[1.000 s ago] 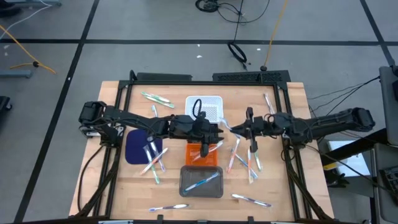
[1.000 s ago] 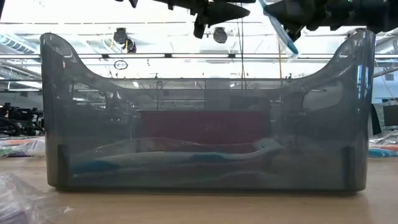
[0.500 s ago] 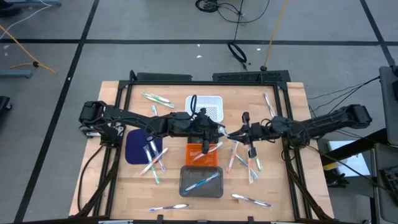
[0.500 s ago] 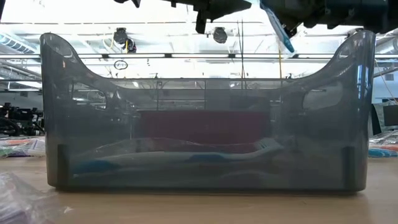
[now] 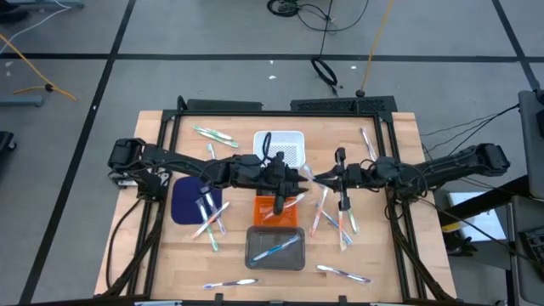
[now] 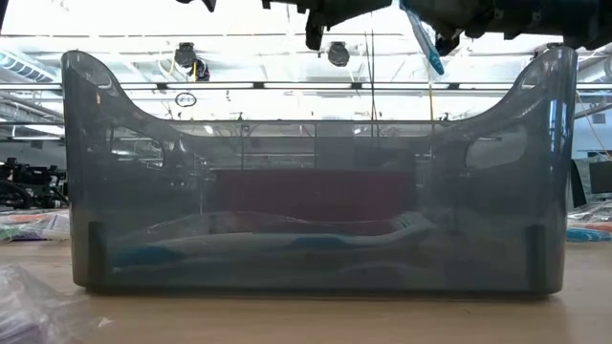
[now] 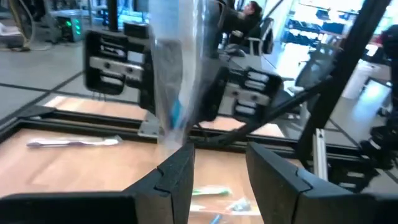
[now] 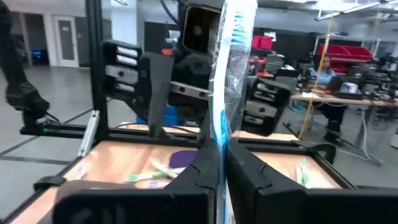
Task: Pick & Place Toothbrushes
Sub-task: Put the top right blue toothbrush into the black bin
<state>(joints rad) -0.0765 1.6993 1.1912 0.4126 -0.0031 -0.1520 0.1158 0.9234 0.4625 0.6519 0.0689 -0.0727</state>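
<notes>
From my high view both arms met over the middle of the table [image 5: 178, 255]. The right gripper [image 5: 316, 178] was clenched on a wrapped brush [image 5: 308, 174], held just off the tip of the left gripper [image 5: 303, 180], to the right of the orange bin [image 5: 276, 212]. The left fingers [image 7: 177, 171] stood apart with nothing between them, a gap I could also confirm in the left wrist view, where the brush [image 7: 171, 74] hung upright just beyond them in front of the right arm's hardware.

The right wrist view gave me the grip itself: the fingers [image 8: 205, 165] pinched the clear wrapper, the blue-and-white brush [image 8: 227, 68] rising straight up from them (no other view showed the contact).

The low view was mostly filled by the smoky grey bin [image 6: 316, 191] with a blue-and-white brush lying in its bottom; only at the top edge did I see the held brush [image 6: 422, 38] slanting down from the dark arms.

From above I also counted the loose brushes: a cluster [image 5: 210, 214] partly on the blue mat [image 5: 185, 201], another cluster [image 5: 338, 219] under the right arm, a pair [image 5: 214, 134] near the far edge, and singles [image 5: 229, 283] along the near edge. The white basket [image 5: 286, 146] sat behind the grippers.
</notes>
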